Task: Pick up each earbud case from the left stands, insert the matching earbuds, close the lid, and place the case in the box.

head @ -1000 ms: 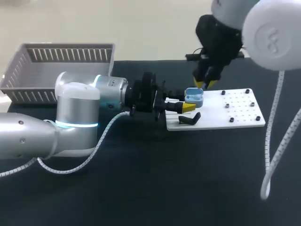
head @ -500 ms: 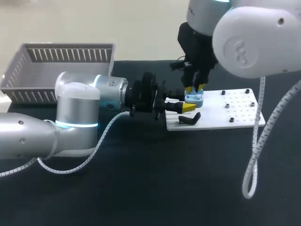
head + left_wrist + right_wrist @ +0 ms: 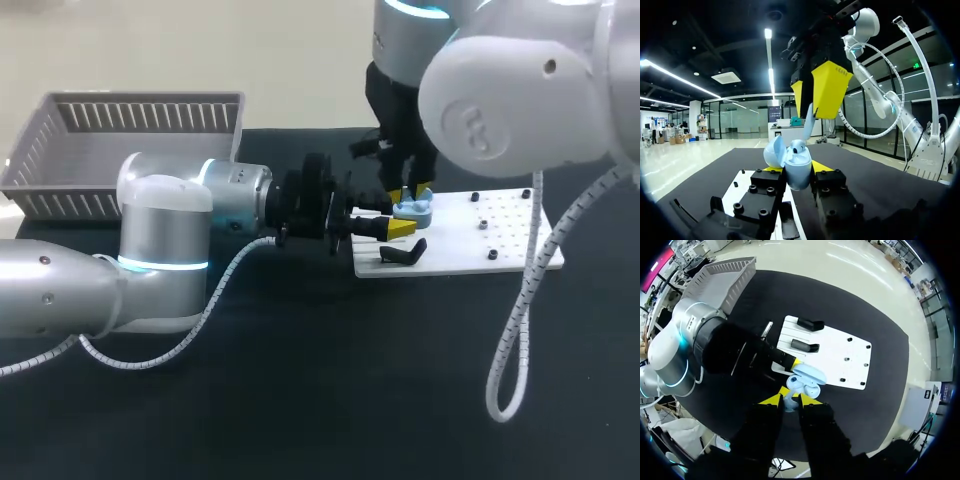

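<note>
1. Left arm. It enters from the left and lies low across the black table (image 3: pixel 300 400). My left gripper (image 3: pixel 395 222) is closed on the pale blue earbud case (image 3: pixel 799 175). One finger block presses each side of the case body, with the yellow tips just behind it.

2. Earbud case. It is held upright at the edge of the white board (image 3: pixel 500 240) nearest my left arm. I cannot tell whether its underside touches the board. The lid (image 3: pixel 774 152) is open and tilted away to one side. A rounded pale blue piece with a dark spot (image 3: pixel 798 146), which looks like an earbud, sits in the top of the case body.

3. Right arm. It comes in from the upper right and stands nearly vertical over the case. My right gripper (image 3: pixel 791 400) points straight down, directly above the case opening. Its fingers are drawn close together and pinch a second pale blue earbud (image 3: pixel 809 116). The earbud's lower end hangs out below the yellow tips, just above the case and apart from it.

4. Board. Two black stands (image 3: pixel 810 323) (image 3: pixel 805 346) lie side by side on the board near the case. The rest of the board shows rows of small holes and a few dark screw heads.

5. Box. The grey slatted basket (image 3: pixel 60 170) stands at the table's far left corner, well apart from both grippers.
</note>
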{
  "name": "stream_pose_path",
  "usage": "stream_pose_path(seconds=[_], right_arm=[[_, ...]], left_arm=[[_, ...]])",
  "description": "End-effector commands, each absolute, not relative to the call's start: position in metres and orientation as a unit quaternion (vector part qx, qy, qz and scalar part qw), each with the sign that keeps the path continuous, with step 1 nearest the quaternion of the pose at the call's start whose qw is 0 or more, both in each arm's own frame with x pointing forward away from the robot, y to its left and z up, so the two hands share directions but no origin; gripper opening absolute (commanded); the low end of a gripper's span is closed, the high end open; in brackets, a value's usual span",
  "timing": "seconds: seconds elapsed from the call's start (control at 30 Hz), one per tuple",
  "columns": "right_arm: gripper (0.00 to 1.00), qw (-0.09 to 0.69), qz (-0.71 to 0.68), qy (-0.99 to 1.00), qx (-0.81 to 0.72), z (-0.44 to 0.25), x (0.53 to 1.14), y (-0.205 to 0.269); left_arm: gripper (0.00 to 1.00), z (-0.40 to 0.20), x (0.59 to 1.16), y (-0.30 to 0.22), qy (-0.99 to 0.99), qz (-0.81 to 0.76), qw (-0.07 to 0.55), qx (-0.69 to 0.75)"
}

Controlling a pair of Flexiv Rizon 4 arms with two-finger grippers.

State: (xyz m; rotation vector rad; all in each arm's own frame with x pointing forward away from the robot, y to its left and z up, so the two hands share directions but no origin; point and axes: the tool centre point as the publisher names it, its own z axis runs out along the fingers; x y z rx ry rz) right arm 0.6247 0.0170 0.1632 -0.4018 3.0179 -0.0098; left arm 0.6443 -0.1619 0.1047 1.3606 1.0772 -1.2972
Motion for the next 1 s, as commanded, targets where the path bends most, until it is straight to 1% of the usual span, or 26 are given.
stream_pose_path(seconds=[0.03,1.0], right_arm=[[0.00,0.049,-0.005,0.991,-0.128,0.162,0.627,0.018],[0.00,0.042,-0.017,0.993,-0.109,0.146,0.634,0.019]], left_arm=[[0.00,0.104,0.644,-0.162,0.440,-0.528,0.469,0.554],[0.00,0.104,0.644,-0.162,0.440,-0.528,0.469,0.554]])
